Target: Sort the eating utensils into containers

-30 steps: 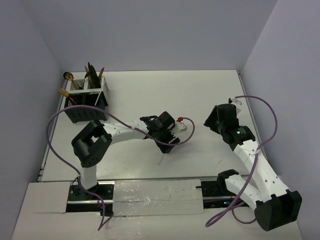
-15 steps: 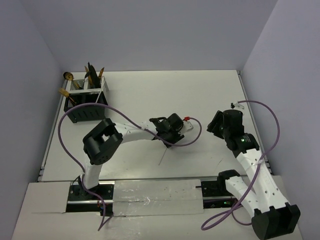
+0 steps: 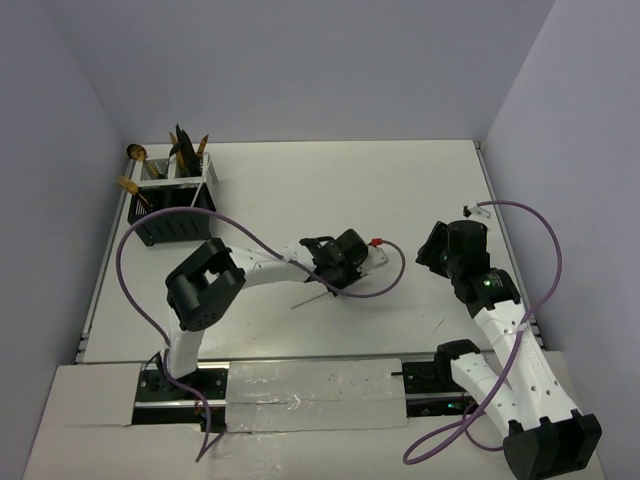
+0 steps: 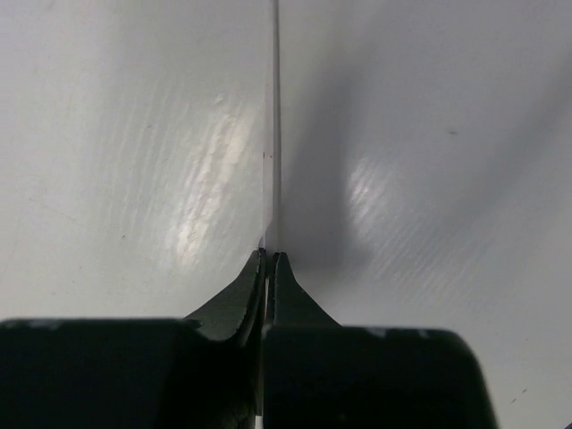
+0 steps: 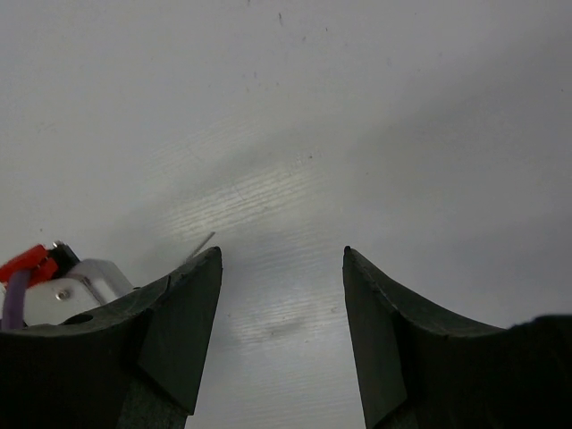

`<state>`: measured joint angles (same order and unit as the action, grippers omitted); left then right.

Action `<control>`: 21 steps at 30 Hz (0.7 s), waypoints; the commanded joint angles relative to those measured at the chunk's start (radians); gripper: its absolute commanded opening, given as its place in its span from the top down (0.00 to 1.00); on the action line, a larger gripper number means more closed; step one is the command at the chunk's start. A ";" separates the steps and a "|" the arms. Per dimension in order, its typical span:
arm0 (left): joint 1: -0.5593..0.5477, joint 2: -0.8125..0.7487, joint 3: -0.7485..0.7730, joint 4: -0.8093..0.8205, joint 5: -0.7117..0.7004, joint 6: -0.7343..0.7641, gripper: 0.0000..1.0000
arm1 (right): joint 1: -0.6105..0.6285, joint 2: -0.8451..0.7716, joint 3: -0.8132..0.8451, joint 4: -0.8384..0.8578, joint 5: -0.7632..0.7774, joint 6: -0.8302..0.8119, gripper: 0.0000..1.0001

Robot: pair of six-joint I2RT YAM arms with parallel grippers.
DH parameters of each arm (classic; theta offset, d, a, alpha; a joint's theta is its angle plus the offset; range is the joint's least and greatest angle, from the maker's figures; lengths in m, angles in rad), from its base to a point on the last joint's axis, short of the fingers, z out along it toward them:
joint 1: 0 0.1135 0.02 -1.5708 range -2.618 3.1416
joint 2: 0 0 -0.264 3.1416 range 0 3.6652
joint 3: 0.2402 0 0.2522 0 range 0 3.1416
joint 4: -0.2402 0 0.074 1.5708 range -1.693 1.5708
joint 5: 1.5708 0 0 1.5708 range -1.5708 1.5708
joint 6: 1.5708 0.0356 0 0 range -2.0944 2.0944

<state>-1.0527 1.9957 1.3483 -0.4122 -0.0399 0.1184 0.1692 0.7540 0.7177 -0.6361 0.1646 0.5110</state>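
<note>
The black caddy of containers (image 3: 172,222) stands at the far left, and several gold-and-dark eating utensils (image 3: 185,150) stand upright in it. At mid-table my left gripper (image 3: 331,286) is shut on a thin white stick (image 3: 310,299), which points left and towards the near edge. In the left wrist view the stick (image 4: 273,134) runs straight up from the closed left gripper (image 4: 269,254). My right gripper (image 3: 432,247) hangs open over bare table at the right. In its own view the right gripper (image 5: 281,253) holds nothing.
A purple cable (image 3: 380,285) loops from the left wrist across the table, and its red connector (image 5: 25,264) shows at the left edge of the right wrist view. Grey walls close in the far, left and right sides.
My left gripper has closed on the white stick. The stick, which pointed towards the near edge, now points more to the left. The right arm drew back to the right early on and then held still.
</note>
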 commanded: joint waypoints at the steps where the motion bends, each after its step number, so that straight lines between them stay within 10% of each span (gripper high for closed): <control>1: 0.092 -0.050 0.017 -0.094 0.038 -0.055 1.00 | -0.005 -0.016 0.037 0.007 0.024 -0.016 0.36; 13: 0.569 -0.431 0.279 -0.082 0.299 -0.151 1.00 | -0.005 0.021 0.052 0.076 0.000 0.015 0.37; 21: 0.861 -0.741 -0.082 0.413 0.311 -0.060 1.00 | -0.005 0.060 0.069 0.111 -0.019 0.032 0.37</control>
<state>-0.2512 1.2984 1.3869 -0.2226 0.2520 0.0200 0.1692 0.8062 0.7368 -0.5777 0.1516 0.5339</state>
